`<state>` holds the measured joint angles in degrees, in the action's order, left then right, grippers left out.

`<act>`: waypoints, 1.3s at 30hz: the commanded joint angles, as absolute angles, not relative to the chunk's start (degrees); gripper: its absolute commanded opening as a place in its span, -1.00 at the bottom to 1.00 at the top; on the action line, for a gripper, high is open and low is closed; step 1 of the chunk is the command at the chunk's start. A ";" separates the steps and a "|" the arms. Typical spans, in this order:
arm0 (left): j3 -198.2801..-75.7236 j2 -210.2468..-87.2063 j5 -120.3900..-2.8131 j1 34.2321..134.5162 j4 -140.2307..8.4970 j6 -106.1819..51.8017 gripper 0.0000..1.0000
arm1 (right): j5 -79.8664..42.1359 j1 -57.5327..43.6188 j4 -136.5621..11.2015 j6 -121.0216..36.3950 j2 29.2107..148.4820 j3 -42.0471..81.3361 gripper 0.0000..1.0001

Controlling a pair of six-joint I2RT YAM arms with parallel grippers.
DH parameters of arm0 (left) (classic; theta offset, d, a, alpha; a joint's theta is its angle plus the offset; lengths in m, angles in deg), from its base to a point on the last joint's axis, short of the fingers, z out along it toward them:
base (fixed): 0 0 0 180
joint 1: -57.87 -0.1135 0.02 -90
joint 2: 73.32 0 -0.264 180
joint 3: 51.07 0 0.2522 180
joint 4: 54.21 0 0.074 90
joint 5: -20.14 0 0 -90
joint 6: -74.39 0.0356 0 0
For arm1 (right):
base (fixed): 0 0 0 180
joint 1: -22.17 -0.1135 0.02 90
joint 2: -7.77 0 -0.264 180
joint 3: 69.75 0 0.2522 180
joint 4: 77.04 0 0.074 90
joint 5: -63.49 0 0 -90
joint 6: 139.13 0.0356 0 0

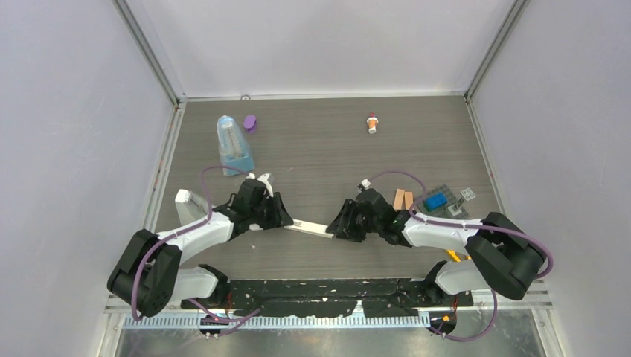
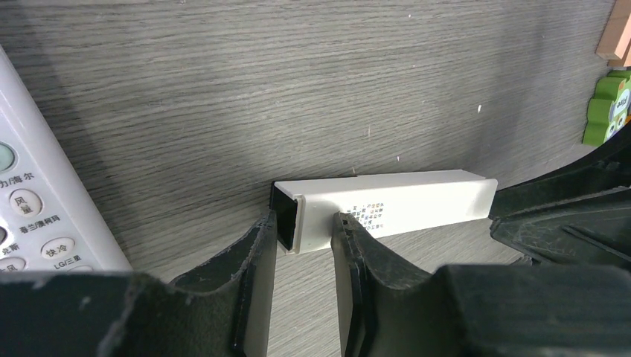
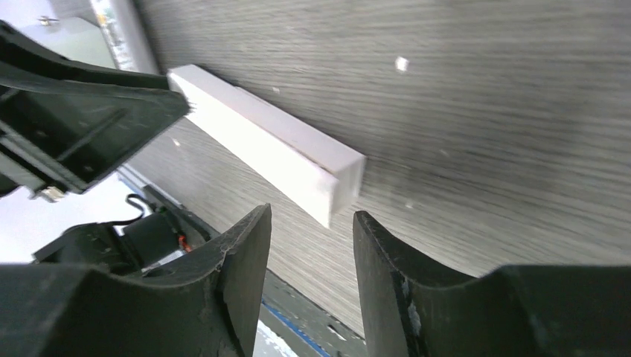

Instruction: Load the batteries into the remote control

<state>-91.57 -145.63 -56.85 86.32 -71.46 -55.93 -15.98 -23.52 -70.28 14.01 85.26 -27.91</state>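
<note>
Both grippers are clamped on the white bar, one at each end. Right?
Not quite. The left gripper is clamped on the black-tipped end of the white bar, but the right gripper is open and not clamped on the other end. The right wrist view shows its fingers spread, with the bar's end just ahead of them.
</note>
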 commanded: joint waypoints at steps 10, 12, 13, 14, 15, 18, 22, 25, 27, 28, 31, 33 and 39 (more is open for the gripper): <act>-89.79 -148.37 -65.03 86.53 -80.36 -53.67 -0.38 | -20.28 -23.54 -64.46 11.26 84.52 -28.06 0.02; -89.88 -148.38 -64.85 86.53 -80.39 -53.64 -0.38 | -20.25 -23.53 -64.64 11.03 84.45 -27.62 0.03; -89.94 -148.38 -64.83 86.53 -80.37 -53.50 -0.38 | -20.37 -23.53 -64.66 10.96 84.26 -27.39 0.03; -89.91 -148.37 -64.89 86.53 -80.30 -53.49 -0.38 | -20.45 -23.56 -64.63 10.89 84.12 -27.27 0.04; -90.09 -148.38 -64.76 86.48 -80.32 -53.56 -0.38 | -20.69 -23.54 -64.57 10.79 84.05 -27.04 0.05; -90.21 -148.31 -64.65 86.53 -80.36 -53.49 -0.39 | -21.05 -23.53 -64.20 10.53 84.71 -26.30 0.04; -90.22 -148.34 -64.30 86.53 -80.09 -53.49 -0.39 | -21.48 -23.53 -63.82 10.09 87.23 -25.65 -0.11; -90.06 -148.43 -63.49 86.53 -79.45 -53.62 -0.40 | -21.58 -23.54 -63.85 9.96 89.13 -26.20 -0.33; -89.85 -148.48 -63.03 86.53 -79.06 -53.66 -0.40 | -21.46 -23.53 -64.20 9.94 89.82 -26.80 -0.42; -89.71 -148.44 -62.81 86.53 -78.74 -53.67 -0.41 | -21.53 -23.62 -64.41 9.85 90.01 -26.94 -0.44; -89.14 -148.10 -61.21 86.53 -76.58 -53.59 -0.44 | -21.53 -23.69 -64.41 9.53 90.79 -27.15 -0.52; -88.56 -147.74 -60.01 86.52 -75.31 -53.58 -0.48 | -21.49 -23.89 -64.57 9.38 91.38 -27.08 -0.57; -86.82 -148.08 -56.25 86.53 -71.23 -54.46 -0.65 | -20.67 -24.15 -65.77 9.38 93.33 -26.69 -0.65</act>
<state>-90.63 -145.31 -56.06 86.02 -69.40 -55.77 -15.92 -23.63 -68.18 10.97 89.13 -26.21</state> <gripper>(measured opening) 0.271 0.188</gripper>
